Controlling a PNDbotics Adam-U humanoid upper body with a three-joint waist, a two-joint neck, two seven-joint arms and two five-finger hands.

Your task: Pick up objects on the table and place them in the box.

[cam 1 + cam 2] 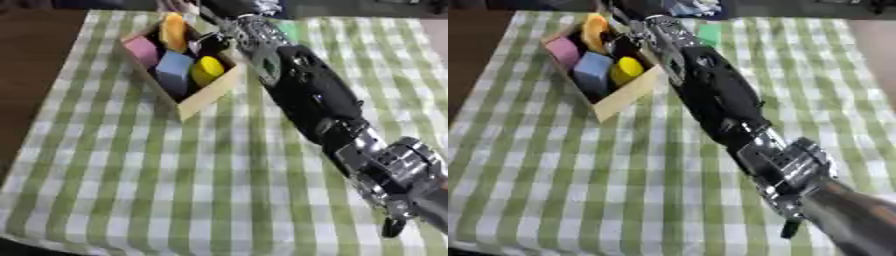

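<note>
A shallow wooden box (206, 97) stands askew at the far left of the checked cloth. Inside lie an orange piece (173, 31), a pink block (142, 50), a blue block (175, 67) and a yellow rounded piece (207, 70). My right arm stretches from the lower right corner up to the box. Its dark hand (213, 42) hovers over the box's far right corner, just above the yellow piece. It holds nothing. A small green block (709, 34) lies on the cloth beyond the arm. My left hand does not show.
The green-and-white checked cloth (131, 175) covers the table, with its front edge near the bottom of the view. A dark brown surface (31, 60) runs along the left side. My right forearm crosses the cloth diagonally.
</note>
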